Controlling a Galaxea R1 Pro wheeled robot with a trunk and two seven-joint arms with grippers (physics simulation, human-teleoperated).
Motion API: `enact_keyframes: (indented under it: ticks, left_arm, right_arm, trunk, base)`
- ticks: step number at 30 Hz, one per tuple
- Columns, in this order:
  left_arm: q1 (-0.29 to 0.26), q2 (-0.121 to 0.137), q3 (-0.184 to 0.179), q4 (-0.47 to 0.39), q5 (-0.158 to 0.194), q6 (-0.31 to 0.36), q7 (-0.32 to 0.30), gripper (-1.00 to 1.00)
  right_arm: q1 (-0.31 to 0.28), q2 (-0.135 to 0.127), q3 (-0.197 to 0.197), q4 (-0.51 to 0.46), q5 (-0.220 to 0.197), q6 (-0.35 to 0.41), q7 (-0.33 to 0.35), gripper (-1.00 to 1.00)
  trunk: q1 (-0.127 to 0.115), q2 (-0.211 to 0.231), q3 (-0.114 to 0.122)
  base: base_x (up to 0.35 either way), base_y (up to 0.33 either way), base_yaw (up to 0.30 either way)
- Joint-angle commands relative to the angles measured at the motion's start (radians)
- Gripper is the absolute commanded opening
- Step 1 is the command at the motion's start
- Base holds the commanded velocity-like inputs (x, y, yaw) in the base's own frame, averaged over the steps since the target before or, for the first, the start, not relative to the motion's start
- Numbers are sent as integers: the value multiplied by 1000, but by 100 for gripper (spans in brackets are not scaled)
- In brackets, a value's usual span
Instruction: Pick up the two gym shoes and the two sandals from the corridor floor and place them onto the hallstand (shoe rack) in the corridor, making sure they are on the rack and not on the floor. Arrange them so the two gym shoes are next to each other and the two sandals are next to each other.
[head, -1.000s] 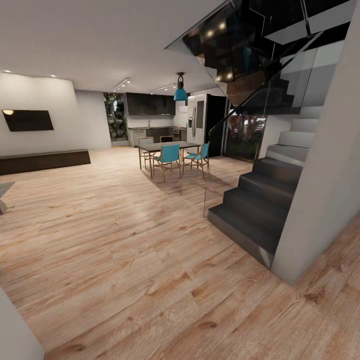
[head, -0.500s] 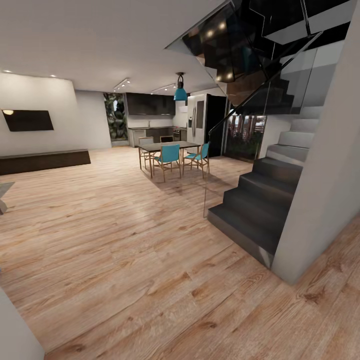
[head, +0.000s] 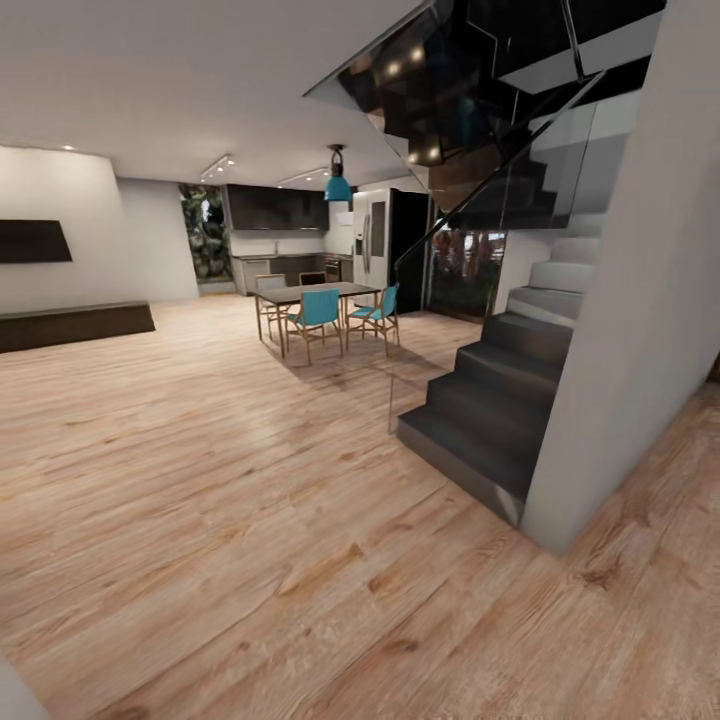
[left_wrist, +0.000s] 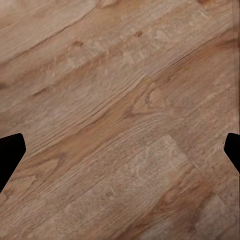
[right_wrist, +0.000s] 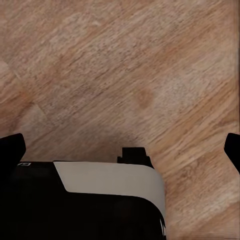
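head view: an open-plan room spreads out over the corridor floor (head: 250, 520), light brown wood-grain planks running from the foreground to the far walls. a dark staircase (head: 495, 400) climbs at right behind a glass balustrade (head: 470, 270), beside a pale wall (head: 640, 300) that runs down the right edge. further back stands a dining table (head: 315, 293) with teal chairs (head: 318, 312) drawn up to it, a teal pendant lamp (head: 337, 186) hanging above. behind them lie a dark kitchen (head: 275, 235) and a steel fridge (head: 372, 240). on the left wall hangs a dark screen (head: 30, 241) over a long low dark bench (head: 70, 325).

left wrist view: the left gripper (left_wrist: 120, 147) hangs above bare wood planks, its two dark fingertips (left_wrist: 10, 150) showing at opposite edges, spread wide apart with nothing between them.

right wrist view: the right gripper (right_wrist: 120, 147) likewise faces the plank floor, dark fingertips (right_wrist: 11, 146) set far apart at the frame's edges and holding nothing; a black and pale grey part of the robot's body (right_wrist: 100, 195) lies beneath it.

the floor is the one task thing shown, underfoot in all three views.
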Motion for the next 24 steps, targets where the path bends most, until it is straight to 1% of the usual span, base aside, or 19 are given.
enact_keyframes:
  ticks: [1, 9, 14, 16, 19, 22, 24]
  left_arm:
    - [0, 0, 0, 0, 0, -3, 0, 100]
    - [0, 1, 0, 1, -1, -2, 0, 100]
    - [-1, 1, 0, -4, -3, -2, 0, 100]
    - [-2, 0, 0, -20, -3, -2, -1, 100]
    - [-5, -3, -2, -95, -5, 0, -1, 100]
    - [-8, -6, -3, -140, -6, 0, -1, 100]
    - [-19, -7, -4, -165, -5, 0, -2, 100]
  right_arm:
    - [-1, 0, -1, 0, -1, 0, 1, 100]
    - [-1, 0, -2, -1, -2, 0, 1, 100]
    - [-1, -1, -2, -1, -2, 0, 1, 100]
    - [-1, -1, -2, -1, -2, 0, 1, 100]
    - [-1, -1, -2, -1, -2, 0, 1, 100]
    - [-1, -1, -2, -1, -2, 0, 1, 100]
    - [-1, -1, -3, -2, -2, 0, 1, 100]
  trunk:
    - [0, -1, -1]
    - [0, -1, -1]
    - [0, -1, -1]
    - [0, -1, -1]
    - [0, -1, -1]
    - [0, -1, -1]
    - [0, -1, -1]
  base:
    - [0, 0, -250]
    - [17, 10, -253]
    - [213, 118, -256]
    - [283, 152, -257]
    - [299, 159, -257]
    - [305, 162, -250]
    - [307, 163, -135]
